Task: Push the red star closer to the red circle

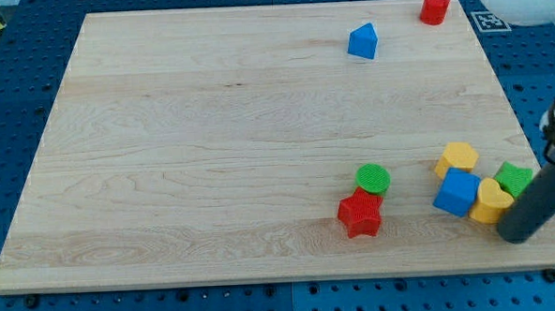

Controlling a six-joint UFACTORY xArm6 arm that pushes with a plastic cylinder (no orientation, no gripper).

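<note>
At the view's lower right, our rod leans over a cluster of blocks while the red star (360, 215) sits apart, lower centre-right.

We carry no fingers, only the dark rod, so nothing spreads or pinches; my tip (514, 234) rests on the wooden board (212, 149) near its right edge, just beside the yellow heart-shaped block (492, 200) and below the green block (516, 178), whose shape we cannot make out. Left of those lie the blue cube (456, 193) and the yellow hexagon (458, 156), packed close together. We see the red star well to the left of my tip, touching the green circle (373, 178) at its upper right. The red circle (434, 7) stands far off by the board's top right corner, with the blue block (363, 41), roughly triangular, near it to the left.
</note>
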